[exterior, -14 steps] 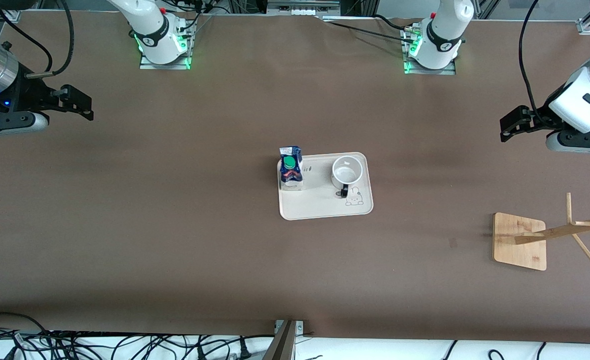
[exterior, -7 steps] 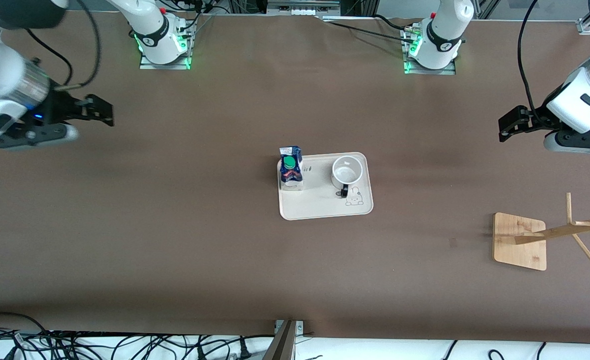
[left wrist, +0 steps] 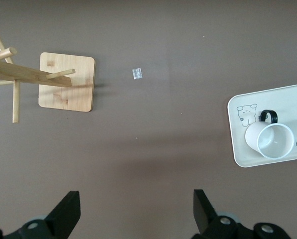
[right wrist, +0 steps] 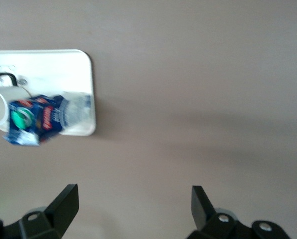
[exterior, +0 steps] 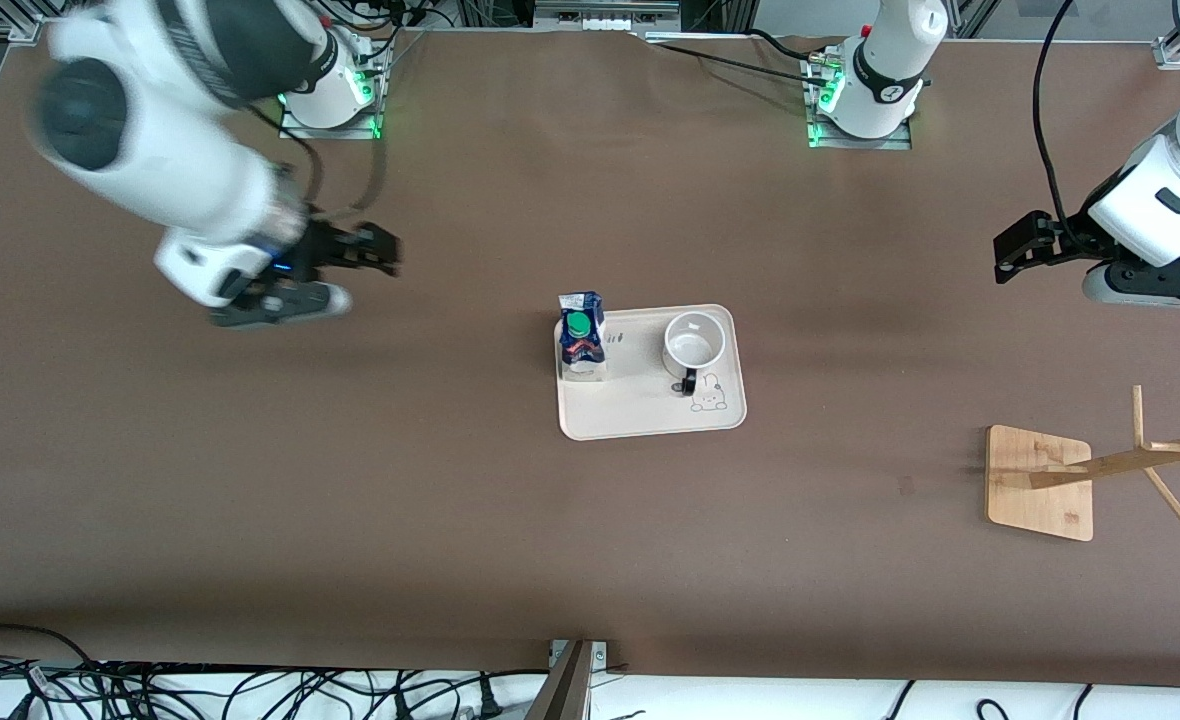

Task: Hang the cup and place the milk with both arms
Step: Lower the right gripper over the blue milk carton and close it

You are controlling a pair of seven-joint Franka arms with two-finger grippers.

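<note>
Right arm's black two-finger jaws are spread wide and holding nothing, and that right gripper (exterior: 375,250) hangs over bare brown desk (exterior: 350,480) toward the right arm's end, its white arm (exterior: 165,150) slanting down from its base. From its wrist the two black fingertips (right wrist: 64,204) frame open desk, with the tray's milk end showing farther off. Over at the left arm's end, the left gripper (exterior: 1015,250) has its jaws spread wide too, nothing between them, poised over bare desk, the white left arm (exterior: 1155,200) rising out of view above it. Out from there, in the middle of the desk, sits a pale rounded-rectangle tray (exterior: 640,415) with a little rabbit drawing in one corner. On it, at the end toward the right arm, stands the small dark-blue gable-top milk carton (exterior: 582,340) with red and white print and a round green cap, upright. On the same tray, toward the left arm's end, the small white mug (exterior: 694,345) stands mouth up, its black loop handle pointing at the front camera, well apart from the carton. Near the left arm's end and nearer the camera than the tray stands a light wooden cup rack (exterior: 1040,483), square base, pegged post, nothing hanging on it.
</note>
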